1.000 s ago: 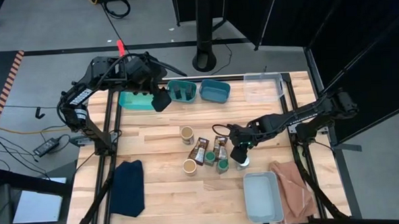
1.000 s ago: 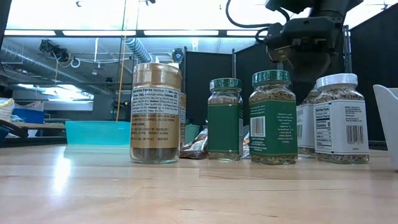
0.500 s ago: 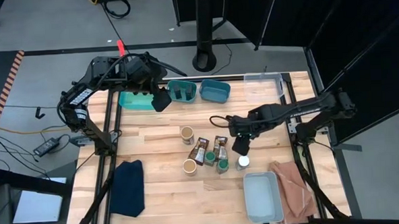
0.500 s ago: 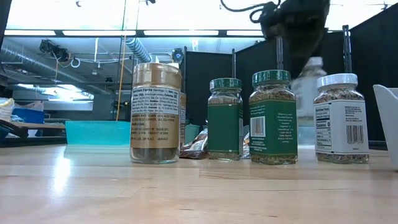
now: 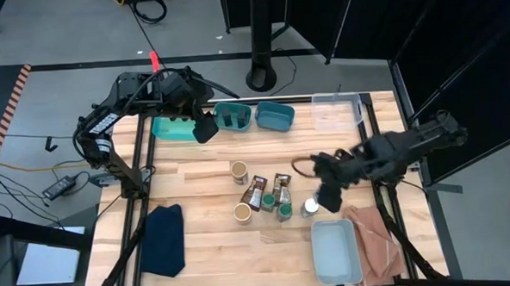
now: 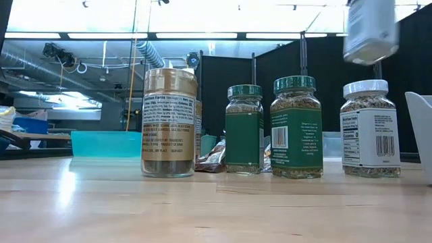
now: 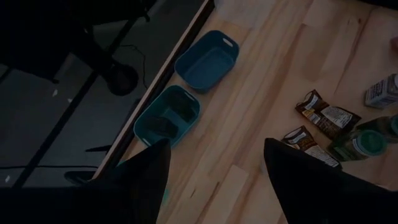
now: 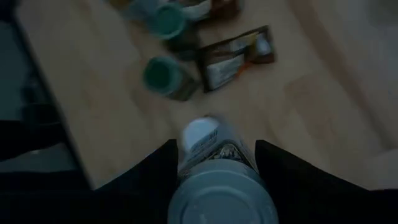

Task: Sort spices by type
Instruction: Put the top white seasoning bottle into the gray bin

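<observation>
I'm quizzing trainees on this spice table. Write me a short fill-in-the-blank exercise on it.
1. The right hand holds a jar with a ____ lid.
2. In the low view, that held jar hangs above a jar that stands ____ on the table.
3. The two jars in the middle of the low view have ____ lids.
4. The left hand holds ____.

Missing words: white; upright; green; nothing

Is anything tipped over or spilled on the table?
Nothing looks spilled. The green-lidded jars and the white-lidded jar stand upright. One more white-lidded jar is off the table, held between the right gripper fingers. The brown packets lie flat, as packets would.
</observation>
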`<move>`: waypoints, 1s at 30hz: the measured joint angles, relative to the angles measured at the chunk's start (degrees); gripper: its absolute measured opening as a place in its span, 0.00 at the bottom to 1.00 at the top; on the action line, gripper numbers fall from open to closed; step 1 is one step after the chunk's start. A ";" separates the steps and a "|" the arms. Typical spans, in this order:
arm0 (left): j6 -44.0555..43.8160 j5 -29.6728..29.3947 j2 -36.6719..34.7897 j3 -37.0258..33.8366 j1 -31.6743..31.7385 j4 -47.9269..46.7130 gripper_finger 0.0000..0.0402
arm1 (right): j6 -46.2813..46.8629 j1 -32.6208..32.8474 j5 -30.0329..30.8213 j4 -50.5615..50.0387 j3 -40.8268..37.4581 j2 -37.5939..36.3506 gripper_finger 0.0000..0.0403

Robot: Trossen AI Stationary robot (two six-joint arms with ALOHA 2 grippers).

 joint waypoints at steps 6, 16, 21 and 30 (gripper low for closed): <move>0.00 0.01 0.00 0.00 0.00 0.00 0.66 | 11.17 10.00 2.18 -0.10 0.00 0.99 0.51; 0.00 0.01 0.00 -0.02 0.00 0.00 0.66 | 24.60 19.78 3.08 0.07 -0.02 8.38 0.51; 0.00 0.01 0.00 0.00 0.00 0.02 0.66 | 26.87 21.10 1.15 0.05 -0.02 12.47 0.51; 0.00 0.01 0.00 0.00 0.00 0.11 0.66 | 26.87 21.06 0.03 0.07 -0.04 18.53 0.51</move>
